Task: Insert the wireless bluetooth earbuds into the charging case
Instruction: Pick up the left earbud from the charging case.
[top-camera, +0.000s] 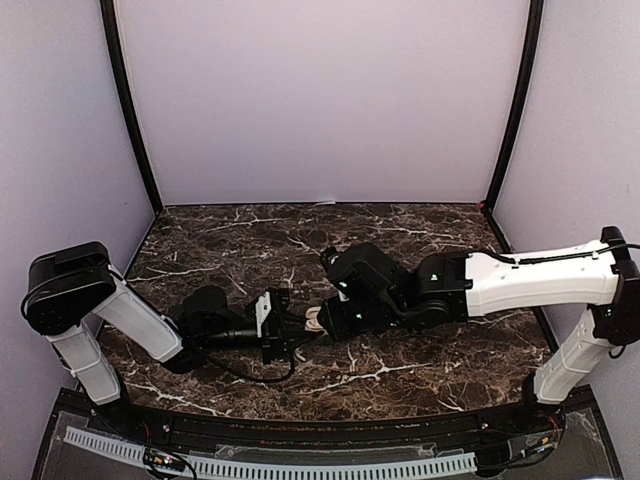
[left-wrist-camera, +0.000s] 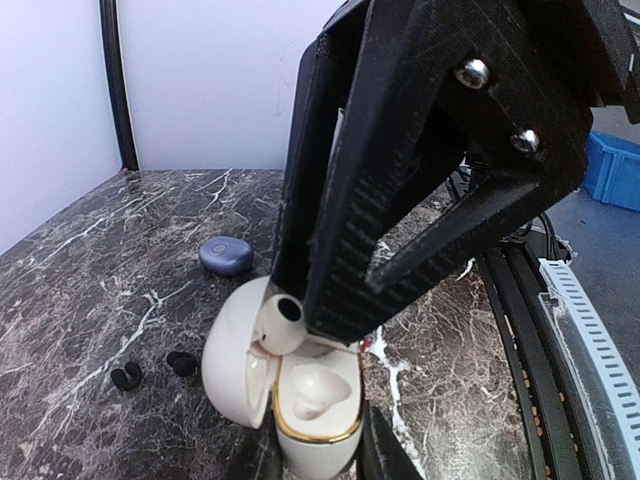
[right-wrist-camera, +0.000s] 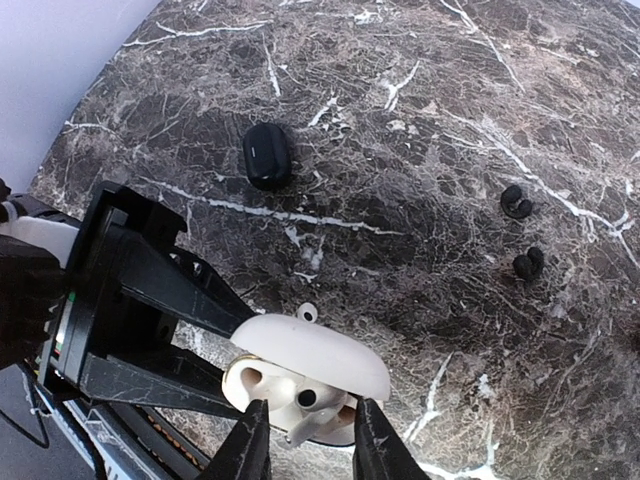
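Left fingers (right-wrist-camera: 170, 290) clamp the open charging case (left-wrist-camera: 232, 370). Your right fingers (right-wrist-camera: 248, 448) are part open around a white earbud (left-wrist-camera: 283, 325) over it.

Both arms wear white shells over black joints, the left arm (top-camera: 130, 320) at eight o'clock, the right arm (top-camera: 530, 280) at three with a black cable (top-camera: 545, 257) along it. The right gripper (right-wrist-camera: 312, 410) is matte black, ribbed, with two silver screws (left-wrist-camera: 472, 72).
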